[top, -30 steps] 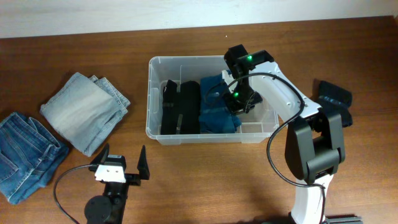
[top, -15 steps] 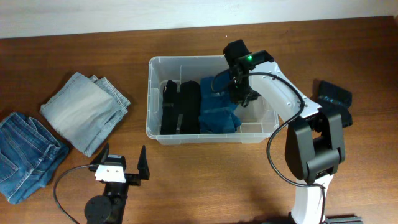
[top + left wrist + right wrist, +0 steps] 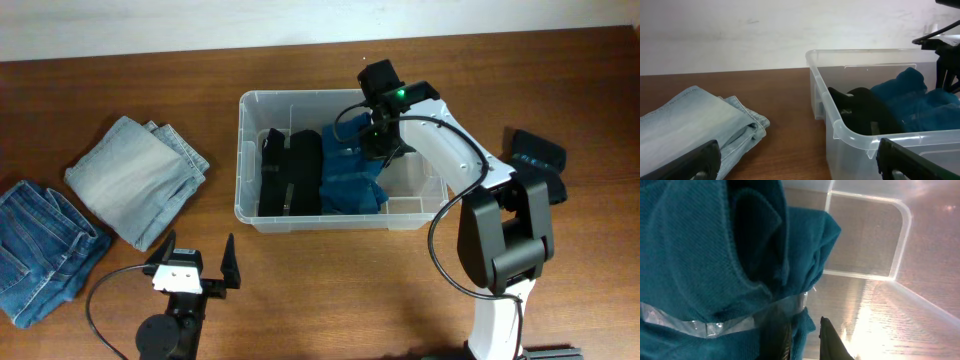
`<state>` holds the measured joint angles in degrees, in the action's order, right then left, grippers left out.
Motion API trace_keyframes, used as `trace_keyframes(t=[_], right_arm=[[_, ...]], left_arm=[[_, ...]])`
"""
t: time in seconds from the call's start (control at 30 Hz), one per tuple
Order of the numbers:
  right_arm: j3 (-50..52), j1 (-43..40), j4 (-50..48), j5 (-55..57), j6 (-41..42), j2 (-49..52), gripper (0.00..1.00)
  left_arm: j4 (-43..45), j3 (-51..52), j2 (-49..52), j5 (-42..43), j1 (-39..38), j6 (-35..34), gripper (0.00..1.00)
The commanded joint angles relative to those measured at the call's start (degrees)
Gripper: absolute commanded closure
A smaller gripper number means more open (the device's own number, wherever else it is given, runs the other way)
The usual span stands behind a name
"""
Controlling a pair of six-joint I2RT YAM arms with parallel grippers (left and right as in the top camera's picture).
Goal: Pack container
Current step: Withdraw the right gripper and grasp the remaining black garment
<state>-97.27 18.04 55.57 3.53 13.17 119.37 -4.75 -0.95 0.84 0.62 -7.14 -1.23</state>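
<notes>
Shifting over the last second: the right claw has drawn away from the right end of the teal garment toward the container's far wall, and a flap of that cloth now stands raised beside it.
Right claw: pressed almost together, pinching a fold of the teal garment; in the wrist view, cloth sits between the dark fingertips.
Left claw: spread wide and holding nothing, parked at the near edge of the worktop, well apart from the container.
Meaning for the task: the teal piece is already inside, so this looks like tidying or refolding to flatten it, not a fresh load. If the pinch lifts much higher, the fold may come undone.
Container location: the container sits mid-worktop, nearer the far edge, within the right arm's reach.
Container heading: mouth up, base flat on the worktop. Its long axis runs left to right, roughly parallel to the far edge.
Contents: the black garment fills the left half. The teal one lies touching it in the middle, and the right end is bare floor.
Waiting outside: the pale jeans and the darker jeans lie left of the container, suggesting the packing is about half done.
</notes>
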Motion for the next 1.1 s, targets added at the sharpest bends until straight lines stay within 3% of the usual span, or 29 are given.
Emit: trace_keyframes(t=[0.0, 0.2, 0.57, 0.77, 1.07], right_arm=[[0.31, -0.09, -0.52, -2.25, -2.89, 1.11, 0.87], [-3.23, -1.46, 1.92, -2.27, -5.66, -0.85, 0.86], [-18.01, -5.86, 14.58, -1.99, -5.81, -8.92, 0.73], [-22.43, -17.79, 23.02, -1.38, -5.6, -10.43, 0.67], [-21.88, -41.7, 24.5, -1.66, -5.86, -9.7, 0.52]], left_arm=[[0.02, 0.46, -0.5, -0.42, 0.28, 0.87, 0.0], [0.02, 0.46, -0.5, -0.42, 0.28, 0.87, 0.01], [0.02, 0.46, -0.5, -0.42, 0.28, 0.87, 0.0], [0.02, 0.46, -0.5, -0.42, 0.28, 0.87, 0.01], [0.02, 0.46, -0.48, -0.42, 0.28, 0.87, 0.0]])
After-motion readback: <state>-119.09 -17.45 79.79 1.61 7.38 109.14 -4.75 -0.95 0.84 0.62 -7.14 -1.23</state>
